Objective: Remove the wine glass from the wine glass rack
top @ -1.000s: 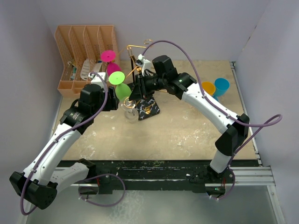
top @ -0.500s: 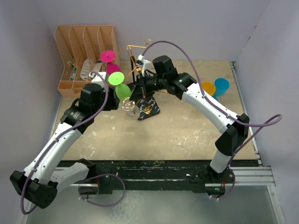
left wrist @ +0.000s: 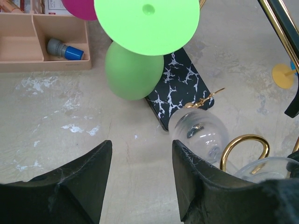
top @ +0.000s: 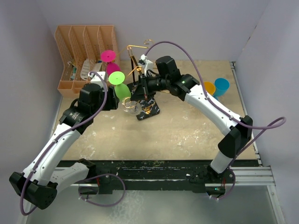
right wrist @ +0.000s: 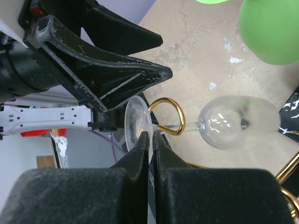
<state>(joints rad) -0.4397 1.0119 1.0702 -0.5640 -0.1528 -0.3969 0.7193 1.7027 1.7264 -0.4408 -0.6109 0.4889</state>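
Note:
The wine glass rack point(top: 138, 69) has gold scrolled arms over a black marbled base point(top: 149, 110). A clear wine glass point(top: 131, 108) hangs sideways with its stem through a gold loop point(right wrist: 167, 116). Its bowl point(right wrist: 233, 122) points away and its foot point(right wrist: 138, 122) is near the fingers. My right gripper point(right wrist: 150, 135) is shut on the rim of that foot; it also shows in the top view point(top: 139, 91). My left gripper point(left wrist: 140, 172) is open and empty, low beside the clear bowl point(left wrist: 198, 133). A green glass point(left wrist: 133, 70) and a pink glass point(top: 109, 59) hang on the rack too.
An orange slotted desk organiser point(top: 84, 51) stands at the back left with small items in it. An orange cup point(top: 208, 87) and a blue cup point(top: 222, 86) stand at the right. The green glass's foot point(left wrist: 147, 18) hangs just above my left gripper.
My right gripper has drawn slightly right and back with the clear glass's foot in it, and the glass has shifted a little along the loop. The left arm has barely moved.

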